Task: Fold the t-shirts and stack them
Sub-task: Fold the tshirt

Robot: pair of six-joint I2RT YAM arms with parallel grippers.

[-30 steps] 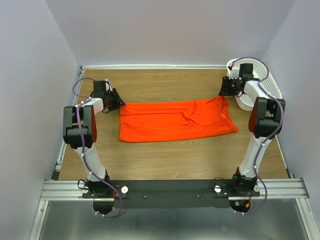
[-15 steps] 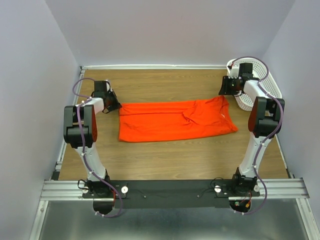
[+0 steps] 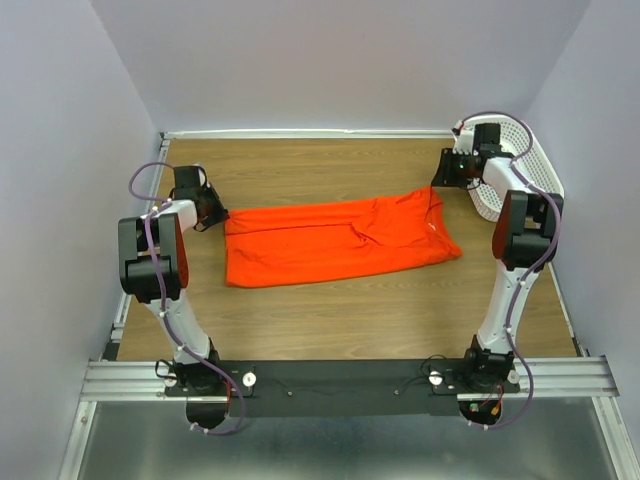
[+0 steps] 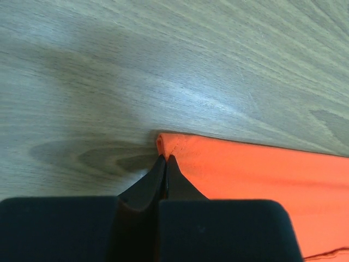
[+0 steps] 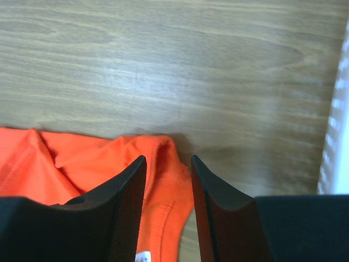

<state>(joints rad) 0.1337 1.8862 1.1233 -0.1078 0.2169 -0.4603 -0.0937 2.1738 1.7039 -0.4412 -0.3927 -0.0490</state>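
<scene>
When seen from above and behind the arms: orange-red t-shirt folded into a long band, flat across the middle of the wood-grain worktop, long axis left to right, right end set a little farther back than the left. Left gripper down at the band's far left corner, arm reaching in from the left edge. Right gripper down at the far right corner, where the cloth comes to a point. White perforated basket at the far right, against the side wall, just behind the right arm and apart from the shirt.

Through the left wrist camera: left gripper clenched, black fingertips pressed together with no gap, pinching the rounded corner of the t-shirt right at its edge. Rest of the cloth smooth, running off to the right; bare worktop beyond.

Through the right wrist camera: right gripper released, jaws parted with a plain gap, astride the bunched, hemmed edge of the t-shirt. Cloth in the gap and spread out to the left; cannot tell whether either of the fingers touches it. Small white label at the bottom edge. Strip of the basket at the far right, bare worktop ahead.
</scene>
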